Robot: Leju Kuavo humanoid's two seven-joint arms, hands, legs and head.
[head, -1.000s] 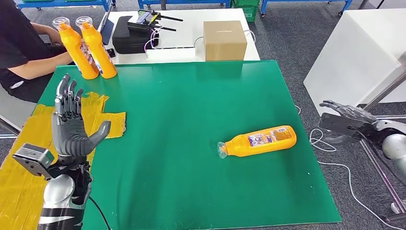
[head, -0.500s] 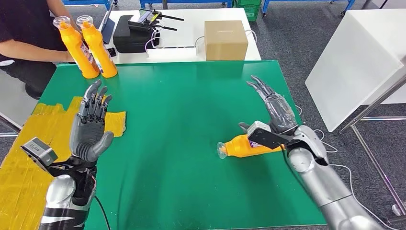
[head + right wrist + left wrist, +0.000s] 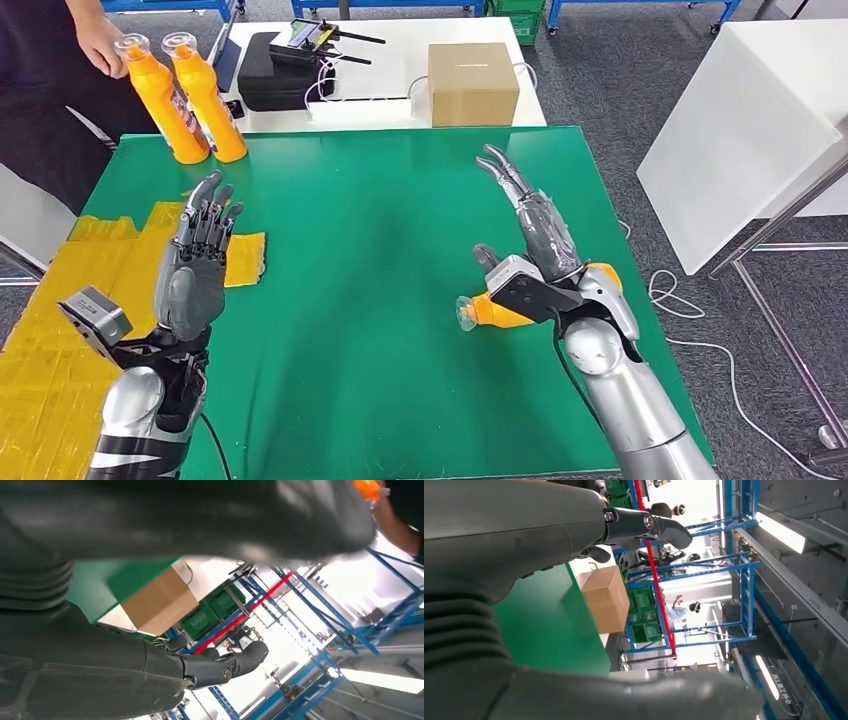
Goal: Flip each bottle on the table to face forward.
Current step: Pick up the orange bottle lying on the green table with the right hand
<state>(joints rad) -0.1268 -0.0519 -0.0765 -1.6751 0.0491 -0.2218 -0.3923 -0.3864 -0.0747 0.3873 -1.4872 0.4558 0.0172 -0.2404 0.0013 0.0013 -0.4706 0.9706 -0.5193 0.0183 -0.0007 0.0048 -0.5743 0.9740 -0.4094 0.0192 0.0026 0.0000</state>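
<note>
An orange bottle (image 3: 493,312) lies on its side on the green table (image 3: 380,200), clear cap pointing left; my right wrist covers most of its body. My right hand (image 3: 535,235) is raised high above and behind it, fingers spread, holding nothing. My left hand (image 3: 195,265) is held up over the table's left side, fingers straight and apart, empty. Two more orange bottles (image 3: 160,105) (image 3: 210,100) stand upright at the back left corner. In the right wrist view, my right hand (image 3: 215,667) has its fingers extended.
A person's hand (image 3: 100,40) reaches the cap of the leftmost upright bottle. A cardboard box (image 3: 473,83) and a black case (image 3: 275,70) sit on the white table behind. Yellow tape (image 3: 245,258) marks the left side. A white cabinet (image 3: 760,120) stands to the right.
My right arm swung in from the far right and now hovers over the lying bottle, hiding most of it. My left hand shifted slightly right. The person stood and reached for a bottle.
</note>
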